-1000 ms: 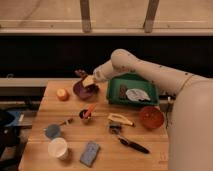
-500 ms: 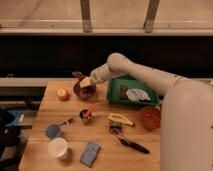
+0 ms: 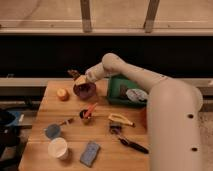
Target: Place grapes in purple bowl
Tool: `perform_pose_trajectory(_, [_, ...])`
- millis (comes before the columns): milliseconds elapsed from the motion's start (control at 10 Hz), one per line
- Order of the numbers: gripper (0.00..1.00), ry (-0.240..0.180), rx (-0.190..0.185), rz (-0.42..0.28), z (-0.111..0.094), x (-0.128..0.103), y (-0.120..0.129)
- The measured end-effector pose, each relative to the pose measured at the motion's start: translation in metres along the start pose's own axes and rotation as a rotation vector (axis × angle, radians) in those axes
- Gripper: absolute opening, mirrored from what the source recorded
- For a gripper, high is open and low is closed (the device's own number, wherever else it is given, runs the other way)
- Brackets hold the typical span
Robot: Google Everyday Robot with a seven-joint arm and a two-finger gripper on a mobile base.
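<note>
One gripper (image 3: 75, 76), now moved above purple bowl (image 3: 85, 90), pinches grapes (image 3: 73, 74) (release next, prob.).

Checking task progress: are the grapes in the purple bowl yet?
Not yet. The grapes hang in the shut gripper, just above the far-left rim of the purple bowl.

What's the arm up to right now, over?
Gripper shut on grapes, above far rim of purple bowl. Grapes not yet inside. Nothing in the way.
</note>
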State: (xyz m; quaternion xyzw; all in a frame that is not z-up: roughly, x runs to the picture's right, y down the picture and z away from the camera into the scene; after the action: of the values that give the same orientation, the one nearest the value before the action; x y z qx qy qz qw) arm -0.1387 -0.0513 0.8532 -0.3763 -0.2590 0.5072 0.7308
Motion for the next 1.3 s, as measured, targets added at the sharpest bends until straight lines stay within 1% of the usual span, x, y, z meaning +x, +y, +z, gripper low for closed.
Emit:
perform_pose_trajectory(100, [0.14, 0.002, -0.005, -0.014, 0.0089, -0.0044, -0.0032])
perform_pose_trajectory(200, [0.26, -0.001, -0.013, -0.029, 0.0149, -0.0070, -0.0060])
perform_pose_trajectory(400, [0.40, -0.016, -0.013, -0.035, 0.0140, -0.0078, -0.0116])
perform_pose_trajectory(500, [0.42, -0.016, -0.014, -0.036, 0.0147, -0.0083, -0.0109])
perform_pose_trajectory(1300, [0.42, -0.015, -0.015, -0.036, 0.0152, -0.0079, -0.0105])
